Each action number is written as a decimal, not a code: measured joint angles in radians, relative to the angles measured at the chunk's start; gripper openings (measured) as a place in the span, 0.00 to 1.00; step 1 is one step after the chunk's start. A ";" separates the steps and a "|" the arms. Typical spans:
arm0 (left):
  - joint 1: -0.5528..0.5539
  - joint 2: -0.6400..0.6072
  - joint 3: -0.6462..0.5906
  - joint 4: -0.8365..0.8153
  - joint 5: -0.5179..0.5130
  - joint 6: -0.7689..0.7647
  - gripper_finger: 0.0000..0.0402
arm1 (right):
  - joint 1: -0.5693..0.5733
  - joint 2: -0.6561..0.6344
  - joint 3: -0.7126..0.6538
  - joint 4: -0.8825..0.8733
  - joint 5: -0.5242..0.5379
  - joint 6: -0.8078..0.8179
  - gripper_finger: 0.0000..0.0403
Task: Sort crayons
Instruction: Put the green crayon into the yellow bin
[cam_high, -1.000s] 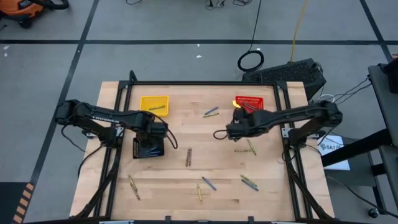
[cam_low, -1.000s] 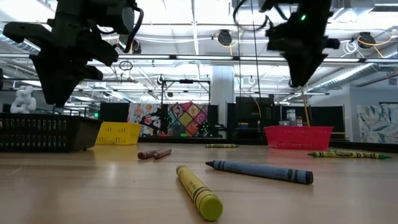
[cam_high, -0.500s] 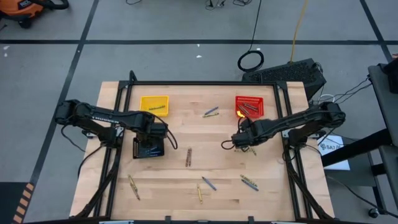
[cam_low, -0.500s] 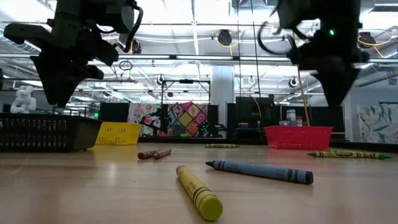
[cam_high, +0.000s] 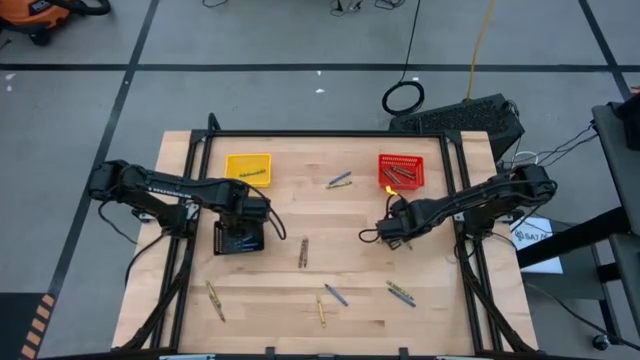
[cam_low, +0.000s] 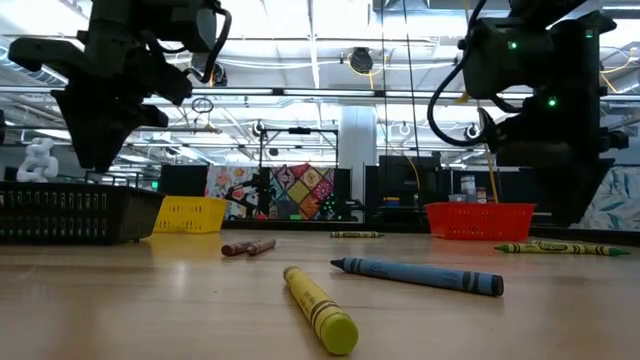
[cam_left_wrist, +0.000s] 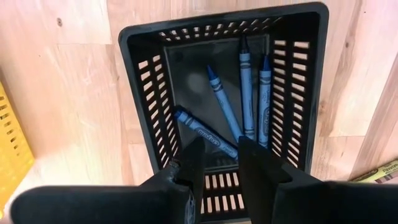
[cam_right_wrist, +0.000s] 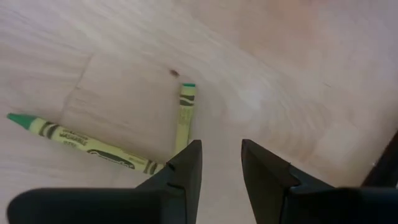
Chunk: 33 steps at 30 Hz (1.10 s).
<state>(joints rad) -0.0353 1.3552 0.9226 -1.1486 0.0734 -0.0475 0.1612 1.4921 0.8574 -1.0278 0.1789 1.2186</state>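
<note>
The right hand (cam_high: 392, 232) hangs low over the table (cam_high: 290, 290) at the right of centre in the high view, its fingers (cam_right_wrist: 186, 165) parted by a narrow gap and holding nothing. Just beyond the fingertips two yellow-green crayons (cam_right_wrist: 87, 144) lie meeting at an angle, one end running under a finger. That is the likely trouble: closing here could catch both sticks, or nudge one so it rolls (they are round and the wood is smooth). A tilted pinch may also let a crayon swing in the grip.

The left hand (cam_high: 243, 222) waits above the black basket (cam_left_wrist: 147, 93) at the left of centre, slightly open and empty; four blue crayons (cam_left_wrist: 245, 93) lie inside it.

Other crayons are scattered toward the bottom of the high view, with a brown pair (cam_high: 303, 252) near the middle. Some lie near the table's bottom edge, and a push could send them off. The red basket (cam_high: 401, 170) sits near the top right, the yellow basket (cam_high: 248, 167) at the top left, with open wood between for carrying.
</note>
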 joint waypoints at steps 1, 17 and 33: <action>0.000 0.000 0.000 0.002 0.000 0.000 0.21 | 0.000 0.000 0.000 0.014 -0.001 0.000 0.25; 0.000 0.000 0.000 0.019 0.000 0.000 0.21 | 0.001 0.000 0.000 0.086 0.000 0.000 0.25; 0.000 0.000 0.000 0.018 0.000 0.000 0.21 | 0.021 0.000 -0.060 0.164 -0.022 0.078 0.25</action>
<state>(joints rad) -0.0353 1.3552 0.9230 -1.1305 0.0734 -0.0471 0.1823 1.4921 0.7977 -0.8639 0.1567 1.2966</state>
